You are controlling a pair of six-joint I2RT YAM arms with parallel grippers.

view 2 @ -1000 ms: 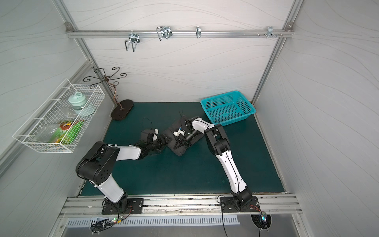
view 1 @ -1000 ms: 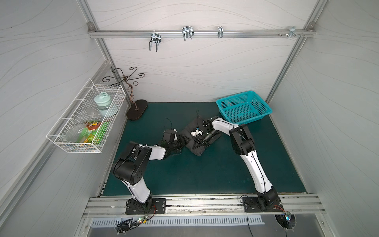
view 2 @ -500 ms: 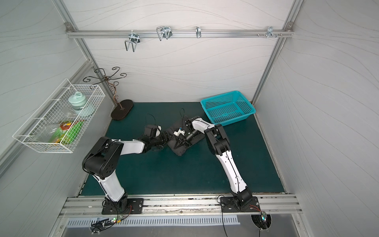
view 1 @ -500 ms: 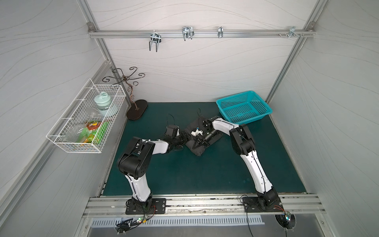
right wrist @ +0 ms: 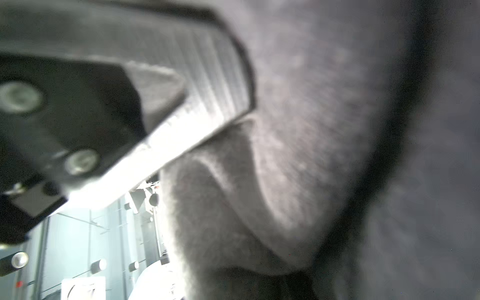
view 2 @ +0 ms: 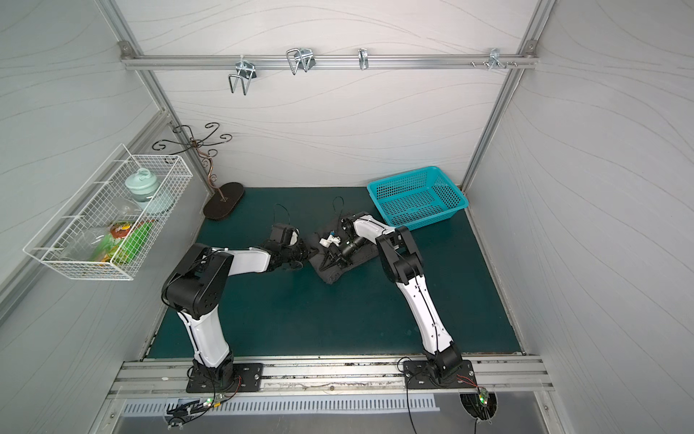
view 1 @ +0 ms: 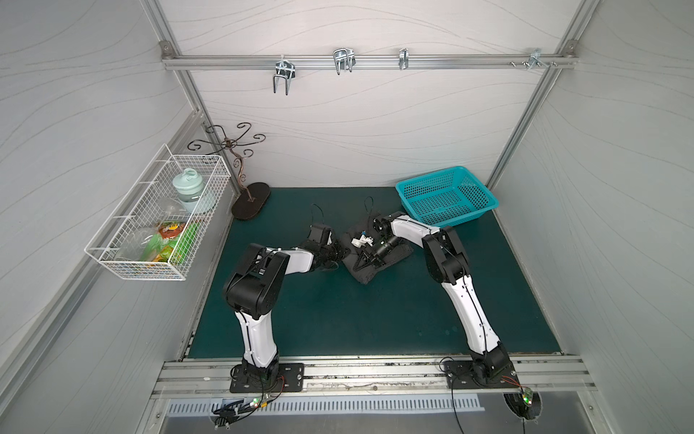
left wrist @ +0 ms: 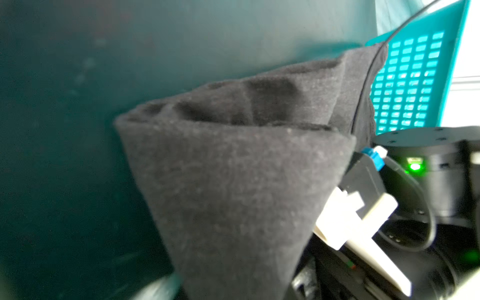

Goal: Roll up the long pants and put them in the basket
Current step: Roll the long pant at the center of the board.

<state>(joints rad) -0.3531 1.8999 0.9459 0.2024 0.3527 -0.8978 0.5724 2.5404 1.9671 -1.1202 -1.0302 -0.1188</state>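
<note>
One dark pants [view 1: 363, 280] bundle is lying mid-desk [view 1: 338, 323]. Of two claws, the right claw [view 1: 358, 266] is pinching its cloth. The left claw [view 1: 339, 253] is touching its left edge, grip impossible to tell. One teal basket [view 1: 447, 195] is sitting far right, near the bundle.

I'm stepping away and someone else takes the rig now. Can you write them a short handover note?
Left hand: at the bundle's left edge; open or shut can't be told.
Right hand: seems shut on a fold of the long pants, pad against cloth.
Pants: bunched on the green mat, near the teal basket, not in it.
Done: mostly gathered into a compact bundle.
Left: tighten and finish the roll.
</note>
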